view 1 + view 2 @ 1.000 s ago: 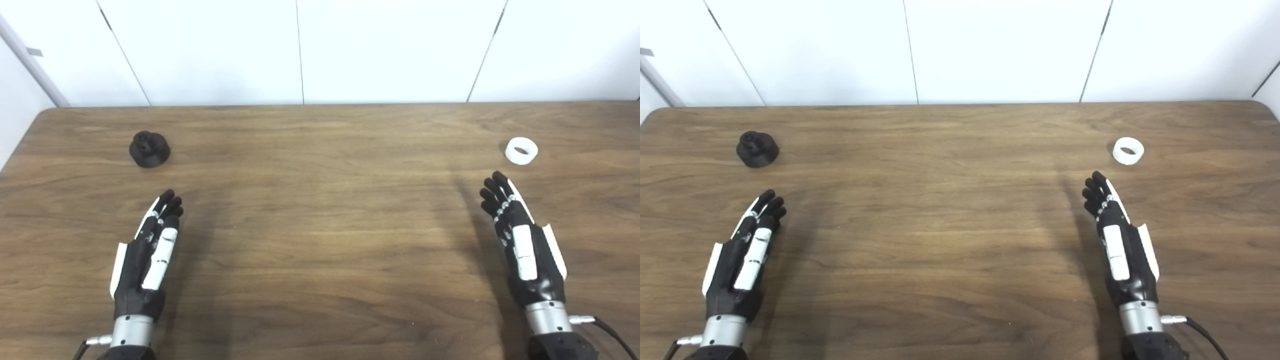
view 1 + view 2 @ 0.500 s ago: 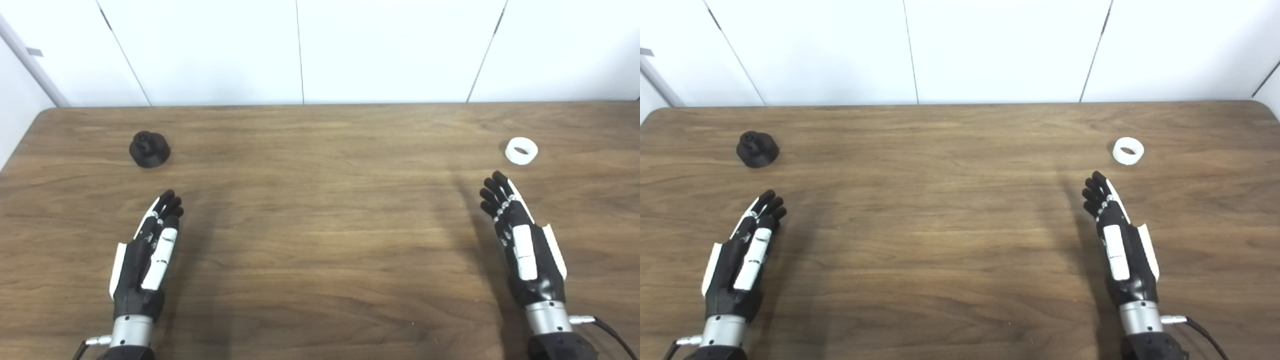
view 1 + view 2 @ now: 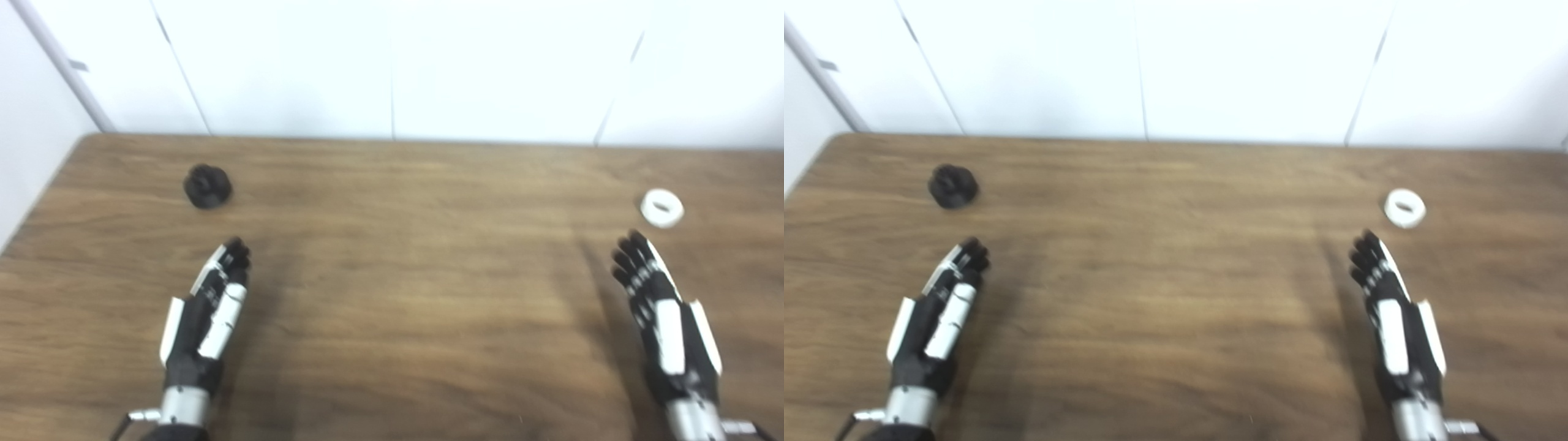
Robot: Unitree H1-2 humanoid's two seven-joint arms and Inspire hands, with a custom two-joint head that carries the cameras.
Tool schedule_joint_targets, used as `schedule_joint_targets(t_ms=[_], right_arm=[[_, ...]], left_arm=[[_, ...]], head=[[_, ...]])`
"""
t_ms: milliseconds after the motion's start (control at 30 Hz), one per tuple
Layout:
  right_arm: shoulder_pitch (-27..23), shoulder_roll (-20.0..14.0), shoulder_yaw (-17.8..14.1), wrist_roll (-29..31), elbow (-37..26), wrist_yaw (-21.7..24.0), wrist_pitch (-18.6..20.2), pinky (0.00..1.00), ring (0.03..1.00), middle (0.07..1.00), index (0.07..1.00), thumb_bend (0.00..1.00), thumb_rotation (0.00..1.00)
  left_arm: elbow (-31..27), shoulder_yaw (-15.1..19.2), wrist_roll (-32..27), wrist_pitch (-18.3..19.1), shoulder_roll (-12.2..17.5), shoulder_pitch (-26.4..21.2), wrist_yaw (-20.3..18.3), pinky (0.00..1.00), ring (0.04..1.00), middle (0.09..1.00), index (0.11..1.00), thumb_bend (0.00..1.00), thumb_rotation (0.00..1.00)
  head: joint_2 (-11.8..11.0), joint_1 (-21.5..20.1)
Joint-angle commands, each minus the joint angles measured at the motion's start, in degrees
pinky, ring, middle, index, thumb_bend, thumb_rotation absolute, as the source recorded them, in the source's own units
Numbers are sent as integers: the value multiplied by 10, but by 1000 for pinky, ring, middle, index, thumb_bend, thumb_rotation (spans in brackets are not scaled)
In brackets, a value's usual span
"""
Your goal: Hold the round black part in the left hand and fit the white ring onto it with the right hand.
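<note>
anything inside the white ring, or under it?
The white ring lies flat on the wooden table; its hole looks empty, a small dark patch showing through, though the frame is blurred. Only the table appears beneath it; the spot directly under the band is covered.

The black part [image 3: 207, 186] is set on the table [image 3: 404, 294] ahead of the left hand [image 3: 205, 312] and slightly to its left, well apart from it. The ring [image 3: 662, 207] is set on the table just ahead of the right hand [image 3: 667, 324], near its fingertips [image 3: 631, 245] without touching them.
</note>
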Motion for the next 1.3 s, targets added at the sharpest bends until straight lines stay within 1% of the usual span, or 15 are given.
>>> schedule_joint_targets(t_ms=[0, 133, 233, 367, 567, 633, 667, 767, 833, 900, 967, 1100, 1167, 1233, 1267], right_arm=[[29, -14, -4, 10, 67, 10, -25, 966, 944, 951, 959, 569, 1000], [28, -19, -4, 20, 77, 9, -27, 990, 956, 961, 973, 561, 1000], [26, -20, -4, 28, 80, 9, -26, 999, 970, 977, 988, 552, 1000], [24, -23, -3, 35, 87, 13, -32, 1000, 987, 990, 999, 535, 1000], [23, -28, -2, 37, 91, 15, -43, 1000, 986, 992, 1000, 494, 1000], [22, -30, -3, 41, 93, 16, -44, 1000, 987, 992, 1000, 490, 1000], [22, -30, -4, 44, 93, 17, -43, 1000, 991, 994, 1000, 482, 1000], [23, -32, -4, 53, 90, 20, -37, 1000, 998, 999, 1000, 485, 1000], [23, -32, -6, 37, 88, 9, -27, 1000, 986, 991, 998, 478, 1000], [23, -32, -6, 23, 82, 0, -17, 990, 976, 987, 997, 447, 1000], [24, -33, -6, 20, 79, -1, -12, 985, 974, 986, 997, 428, 1000], [23, -33, -8, 13, 80, -3, -13, 986, 975, 987, 997, 417, 1000], [22, -33, -8, 9, 82, -4, -15, 988, 972, 982, 993, 396, 1000], [22, -33, -8, 9, 84, -3, -20, 992, 975, 982, 993, 384, 1000], [22, -33, -8, 10, 84, -3, -20, 991, 975, 983, 993, 383, 1000]], left_arm=[[-2, -15, 12, -26, -22, 67, 5, 955, 912, 900, 909, 463, 646], [7, -25, 24, -35, -25, 67, 14, 954, 916, 904, 916, 433, 663], [11, -30, 31, -39, -26, 67, 18, 954, 916, 904, 917, 437, 682], [14, -38, 37, -43, -26, 68, 24, 960, 923, 908, 921, 440, 703], [14, -49, 46, -42, -27, 68, 34, 975, 930, 915, 928, 450, 728], [16, -51, 47, -43, -29, 68, 36, 983, 932, 914, 925, 450, 726], [17, -52, 48, -44, -30, 67, 38, 984, 930, 911, 917, 473, 708], [18, -55, 54, -43, -34, 66, 44, 983, 928, 908, 912, 491, 693], [18, -59, 60, -41, -36, 67, 49, 984, 927, 903, 911, 497, 683], [19, -62, 61, -42, -36, 67, 54, 981, 926, 899, 908, 507, 682], [19, -65, 60, -42, -36, 67, 57, 975, 922, 899, 909, 495, 683], [17, -69, 59, -38, -37, 68, 61, 964, 920, 903, 917, 505, 686], [17, -71, 63, -38, -36, 69, 64, 955, 920, 903, 918, 490, 701], [17, -72, 62, -38, -35, 70, 66, 956, 923, 906, 922, 477, 716], [17, -73, 62, -37, -34, 70, 67, 961, 927, 908, 923, 477, 719]], head=[[-2, 4], [-13, 24], [-17, 30], [-18, 34], [-20, 47], [-23, 55], [-23, 57], [-28, 68], [-32, 73], [-35, 73], [-38, 76], [-39, 78], [-39, 78], [-37, 64], [-37, 64]])
